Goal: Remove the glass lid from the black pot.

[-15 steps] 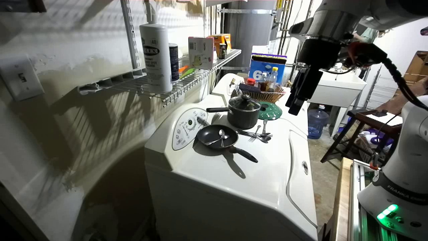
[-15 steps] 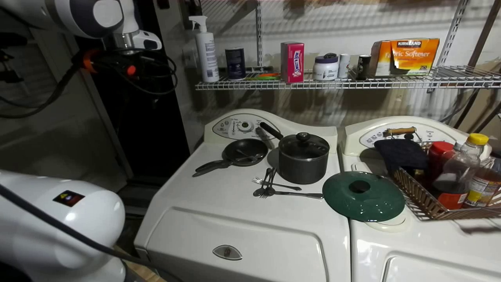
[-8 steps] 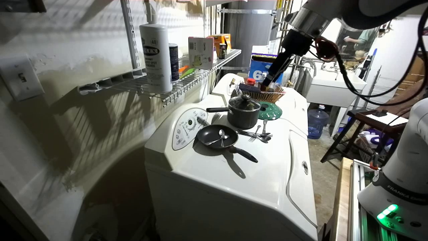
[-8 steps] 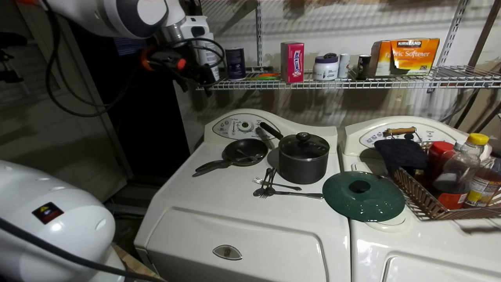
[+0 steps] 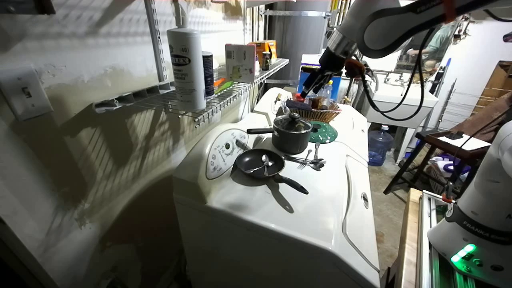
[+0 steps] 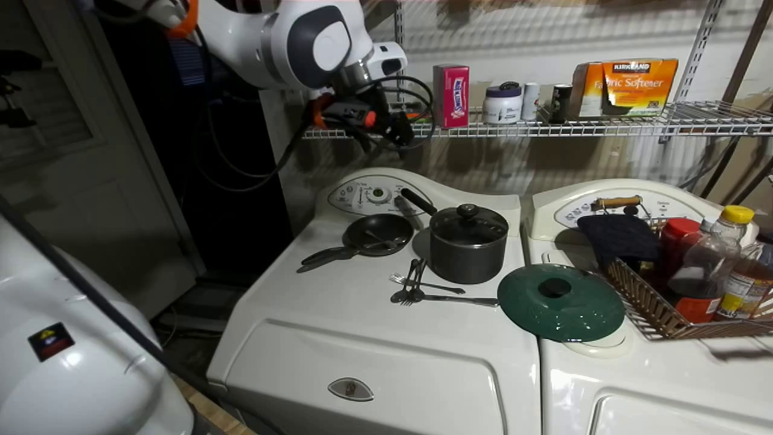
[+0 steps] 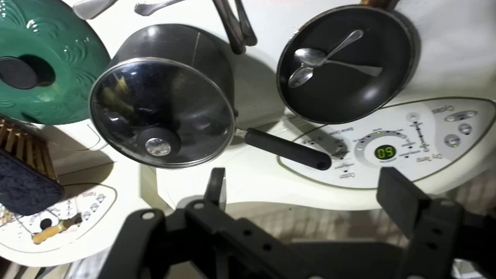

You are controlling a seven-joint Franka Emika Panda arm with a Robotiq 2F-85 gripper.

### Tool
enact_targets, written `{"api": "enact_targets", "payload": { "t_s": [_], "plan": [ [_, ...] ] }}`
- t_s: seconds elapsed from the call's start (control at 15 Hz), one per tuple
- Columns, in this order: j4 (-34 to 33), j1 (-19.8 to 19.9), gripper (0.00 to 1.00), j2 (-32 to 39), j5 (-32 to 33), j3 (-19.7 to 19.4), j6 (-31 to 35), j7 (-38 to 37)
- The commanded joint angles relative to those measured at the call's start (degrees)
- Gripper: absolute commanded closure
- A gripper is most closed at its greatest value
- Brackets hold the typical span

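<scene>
Okay, so the glass lid [image 7: 170, 102] is still seated on the black pot [image 6: 468, 263], dark knob [image 7: 158, 145] on top. The gripper [image 7: 302, 172] is held up in the air, well apart from the lid. In the wrist view its fingers [image 7: 215, 186] are spread really wide, and nothing's gripped between them. In an exterior view the robot arm [image 6: 320, 48] is seen stretched in from the left, with the gripper seen against the wire shelf [image 6: 718, 124], up and left of the pot.

As for the rest, sides taken from that view: the pot is placed toward the far right on the white machine [image 6: 338, 296], its black handle [image 6: 418, 201] pointed far and left. On its left, a black frying pan [image 7: 345, 89] is set down with two spoons [image 7: 301, 77] crossed inside. On the near side of the pot, some loose forks and spoons [image 6: 416, 295] are piled over each other, kinda messily. On the right, a green lid [image 6: 561, 314] is laid across the gap between that machine and the next one. Further right, a basket [image 6: 643, 299] is packed with bottles [image 6: 694, 305], plus something dark [image 6: 622, 235] at its left end that can't quite be made out.
</scene>
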State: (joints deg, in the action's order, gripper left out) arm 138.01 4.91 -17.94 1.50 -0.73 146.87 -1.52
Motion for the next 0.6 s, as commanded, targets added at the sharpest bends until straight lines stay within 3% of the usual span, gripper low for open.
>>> {"api": "enact_targets", "payload": {
  "t_s": [0.0,0.33,0.53],
  "plan": [
    [-5.6,2.1,0.0,8.4,3.6,-1.8,2.2,-0.1],
    [-10.0,3.6,0.0,16.6,4.3,-5.0,4.8,-0.9],
    [-11.1,4.3,0.0,21.1,5.7,-6.8,10.4,-1.1]
  ]
}}
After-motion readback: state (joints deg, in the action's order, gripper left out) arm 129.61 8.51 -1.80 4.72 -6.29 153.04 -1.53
